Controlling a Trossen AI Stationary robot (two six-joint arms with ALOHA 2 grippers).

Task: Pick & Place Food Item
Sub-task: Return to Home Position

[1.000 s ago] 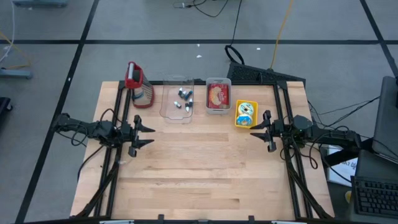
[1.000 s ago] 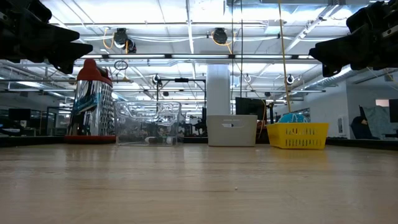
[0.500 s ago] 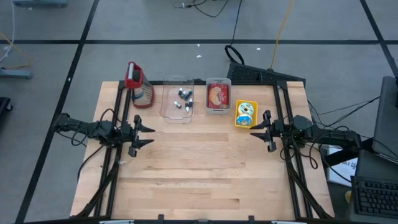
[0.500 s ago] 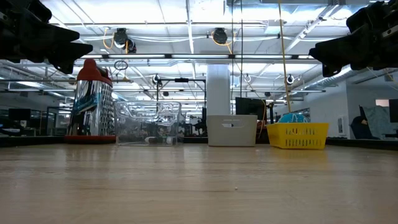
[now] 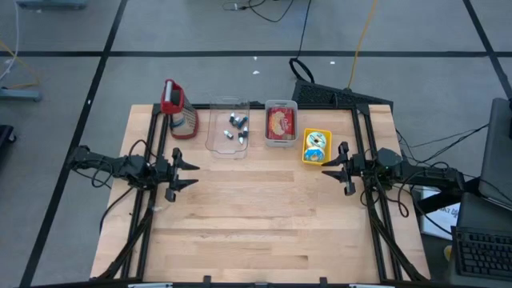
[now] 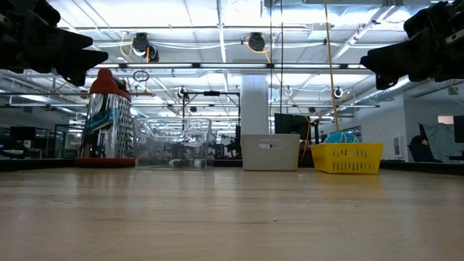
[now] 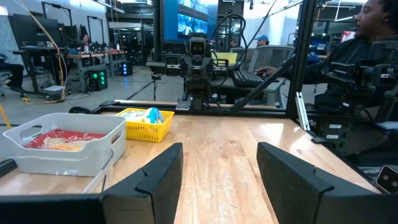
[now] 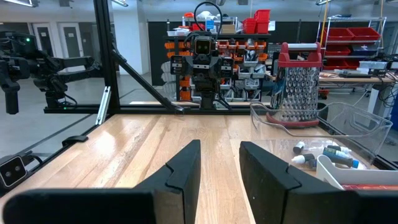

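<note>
Two grippers hang over opposite table edges, the left gripper [image 5: 186,174] and the right gripper [image 5: 332,166], each with fingers spread and empty. Small bottles [image 5: 238,126] lie in the clear bin [image 5: 226,149], between the grater [image 5: 178,110] and the white tray [image 5: 281,102]. The high view shows them plainly, the low view barely. Only the left wrist view shows a seated person [image 7: 367,43].

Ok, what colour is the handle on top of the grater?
Red, on the grater; the low view shows it best.
</note>
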